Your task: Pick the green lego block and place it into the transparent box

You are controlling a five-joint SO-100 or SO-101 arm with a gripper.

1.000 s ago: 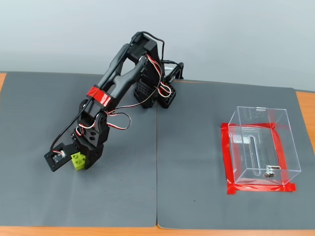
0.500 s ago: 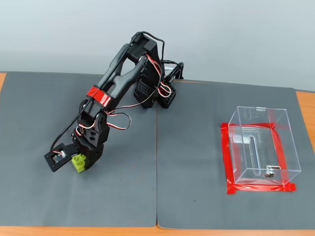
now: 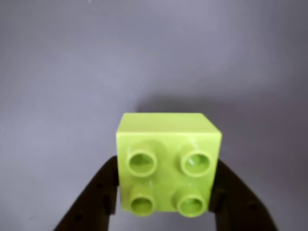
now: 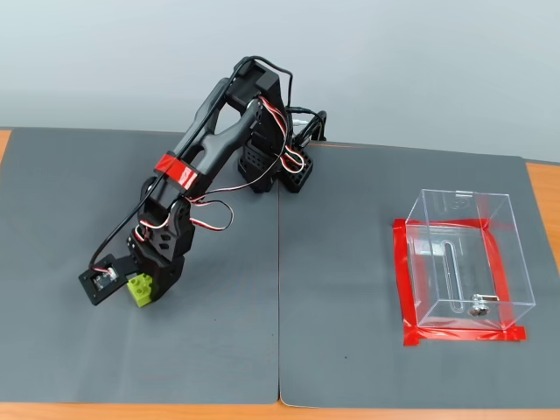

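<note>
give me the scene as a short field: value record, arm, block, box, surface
arm: black, reaching down to the left side of the fixed view
end effector: fingers on both sides of the green lego block
block position: on the grey mat, studs facing the wrist camera
transparent box: empty, upright, right side, outlined with red tape
block in box: no

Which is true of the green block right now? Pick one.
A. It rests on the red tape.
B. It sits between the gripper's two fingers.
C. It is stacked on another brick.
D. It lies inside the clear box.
B: in the wrist view the gripper has a dark finger on each side of the green block, far from the clear box.
</note>
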